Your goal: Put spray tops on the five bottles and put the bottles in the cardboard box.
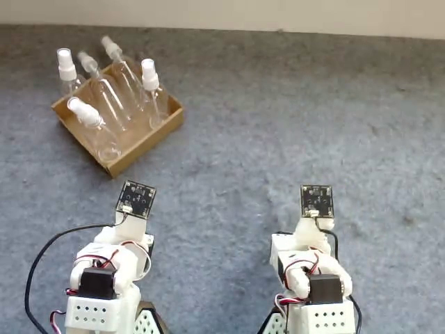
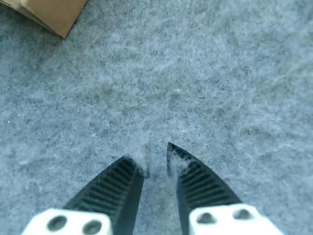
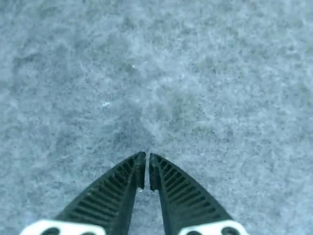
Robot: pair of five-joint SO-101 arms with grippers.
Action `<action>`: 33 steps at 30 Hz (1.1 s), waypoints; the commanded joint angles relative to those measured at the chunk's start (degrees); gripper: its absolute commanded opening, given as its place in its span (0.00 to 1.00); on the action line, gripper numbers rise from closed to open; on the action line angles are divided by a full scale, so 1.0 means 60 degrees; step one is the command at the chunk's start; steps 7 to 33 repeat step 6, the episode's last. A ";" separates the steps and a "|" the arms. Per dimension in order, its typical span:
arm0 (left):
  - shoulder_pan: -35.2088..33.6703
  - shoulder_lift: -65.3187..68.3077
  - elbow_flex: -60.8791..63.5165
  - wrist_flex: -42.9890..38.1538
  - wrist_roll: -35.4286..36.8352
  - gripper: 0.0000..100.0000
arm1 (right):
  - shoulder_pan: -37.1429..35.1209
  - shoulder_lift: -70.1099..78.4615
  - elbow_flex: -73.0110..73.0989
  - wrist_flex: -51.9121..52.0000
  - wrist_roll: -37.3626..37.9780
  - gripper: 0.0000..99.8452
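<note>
grey, felt-like cloth covers the whole table point(image 1: 292, 125), and a pale wall runs behind its far edge. near the far left corner of the table sits the cardboard box point(image 1: 149, 139), open at the top and turned at an angle to the edges. the bottles point(image 1: 111, 97) are of clear plastic and each one carries a white spray top point(image 1: 149, 74). four of them lie or lean close together inside the box. the fifth point(image 1: 71, 82) stands at the far left wall of the box, and i cannot tell if its base is inside.

both arms are at the near edge, well apart from the box. the left arm point(image 1: 111, 271) holds its tool point(image 2: 156, 159) low over bare cloth, with the jaws a little apart and nothing between them. one corner of the box point(image 2: 44, 12) shows farther off in the left wrist view. the right arm point(image 1: 313, 271) has its tool point(image 3: 147, 161) clenched, tips almost touching, with nothing in it.
</note>
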 commanded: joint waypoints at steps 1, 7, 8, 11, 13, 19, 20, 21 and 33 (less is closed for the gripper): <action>0.0110 -0.0022 0.0198 0.0059 -0.0029 0.01 | -0.0095 -0.0110 0.1443 0.0066 -0.0103 0.02; 0.0110 -0.0022 0.0198 0.0059 -0.0029 0.01 | -0.0095 -0.0110 0.1443 0.0066 -0.0103 0.02; 0.0110 -0.0022 0.0198 0.0059 -0.0029 0.01 | -0.0095 -0.0110 0.1443 0.0066 -0.0103 0.02; 0.0110 -0.0022 0.0198 0.0059 -0.0029 0.01 | -0.0095 -0.0110 0.1443 0.0066 -0.0103 0.02; 0.0110 -0.0022 0.0198 0.0059 -0.0029 0.01 | -0.0095 -0.0110 0.1443 0.0066 -0.0103 0.02; 0.0110 -0.0022 0.0198 0.0059 -0.0029 0.01 | -0.0095 -0.0110 0.1443 0.0066 -0.0103 0.02; 0.0110 -0.0022 0.0198 0.0059 -0.0029 0.01 | -0.0095 -0.0110 0.1443 0.0066 -0.0103 0.02; 0.0110 -0.0022 0.0198 0.0059 -0.0029 0.01 | -0.0095 -0.0110 0.1443 0.0066 -0.0103 0.02; 0.0110 -0.0022 0.0198 0.0059 -0.0029 0.01 | -0.0095 -0.0110 0.1443 0.0066 -0.0103 0.02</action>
